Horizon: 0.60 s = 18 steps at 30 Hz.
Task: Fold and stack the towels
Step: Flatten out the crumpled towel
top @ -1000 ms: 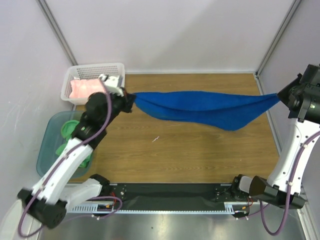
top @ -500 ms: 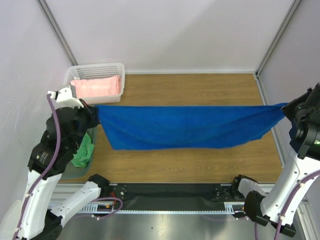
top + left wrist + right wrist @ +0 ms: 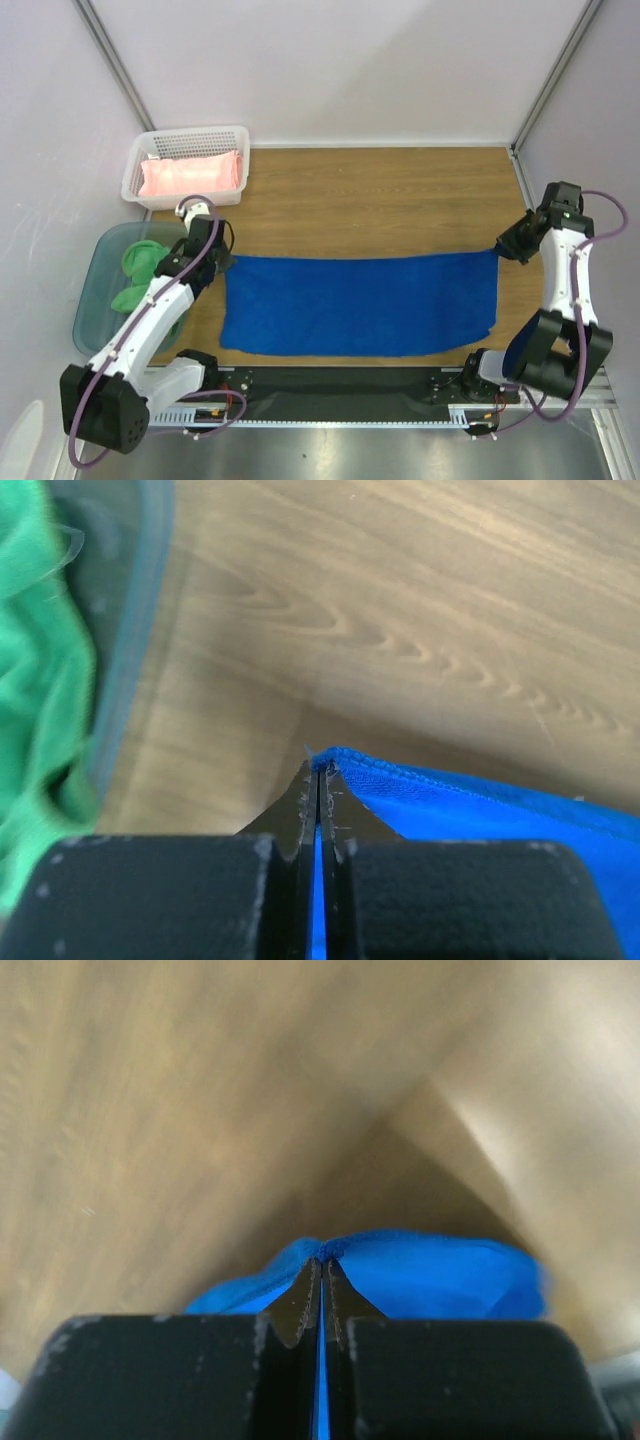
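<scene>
The worksite is a wooden table [image 3: 380,200] enclosed by pale walls, viewed from above.

**Change noted.** Half a second ago the blue towel [image 3: 360,305] hung stretched in the air between two raised arms. It is now being laid flat on the table from the centre down toward 6 o'clock, and both arms have come down toward the surface. The left gripper [image 3: 222,262] sits at the towel's 10 o'clock corner and the right gripper [image 3: 503,250] at its 2 o'clock corner. In each wrist view the jaws are pressed together with a sliver of blue cloth pinched between them, so both grippers still hold their corners.

**Bearing on the task.** In my judgement the spreading step is still under way and the fold itself is not yet begun. The towel looks to be going down flat enough to fold, though its right edge draws up slightly toward the held corner.

**Other items.** A white basket [image 3: 190,135] at 10 o'clock holds a folded pink towel [image 3: 192,175], the likely stacking place. A teal tub [image 3: 95,290] at 9 o'clock holds green cloth [image 3: 140,262].

**Limits of view.**
- The towel's near edge lies just beside the table's front rail; whether it overhangs cannot be told.
- The right wrist view is blurred, and the cloth there appears bunched.
- The left arm covers part of the tub, so the green pieces cannot be counted.
- Whether the basket holds one pink towel or several is unclear.
</scene>
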{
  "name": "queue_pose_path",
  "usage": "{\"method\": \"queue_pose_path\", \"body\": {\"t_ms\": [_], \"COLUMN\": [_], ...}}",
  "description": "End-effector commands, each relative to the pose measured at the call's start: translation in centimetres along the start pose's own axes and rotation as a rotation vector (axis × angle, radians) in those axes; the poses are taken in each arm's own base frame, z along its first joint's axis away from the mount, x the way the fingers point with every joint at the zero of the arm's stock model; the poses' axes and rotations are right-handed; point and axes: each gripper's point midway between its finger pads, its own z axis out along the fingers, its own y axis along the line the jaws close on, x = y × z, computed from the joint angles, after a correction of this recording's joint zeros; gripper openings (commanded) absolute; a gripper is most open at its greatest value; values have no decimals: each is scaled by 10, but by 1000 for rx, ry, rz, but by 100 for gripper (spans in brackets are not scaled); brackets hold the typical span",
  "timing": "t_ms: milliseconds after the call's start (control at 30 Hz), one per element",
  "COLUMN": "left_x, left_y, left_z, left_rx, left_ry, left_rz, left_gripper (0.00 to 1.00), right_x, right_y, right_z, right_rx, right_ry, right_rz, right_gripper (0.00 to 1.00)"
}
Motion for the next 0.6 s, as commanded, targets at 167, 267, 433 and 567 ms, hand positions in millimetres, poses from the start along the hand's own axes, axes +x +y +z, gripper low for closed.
{"method": "queue_pose_path", "body": {"t_ms": [167,267,433,567], "left_x": [-54,-53,-64,-60], "left_y": [-46,-50,-59,-66], "left_z": [59,84,111,133], "left_rx": [82,52,12,-11], "left_ry": [-181,-166,-157,-119], "left_rz": [-44,-19,-3,7], "left_gripper": [0,0,0,0], "right_x": [-85,-87,-92,-103], "right_y": [55,57,67,77], "right_z": [71,109,146,159], "right_rx": [-186,-190,-209,-200], "right_ry": [-125,-43,26,-5], "right_rz": [-72,-84,-80,-99], "right_gripper": [0,0,0,0]}}
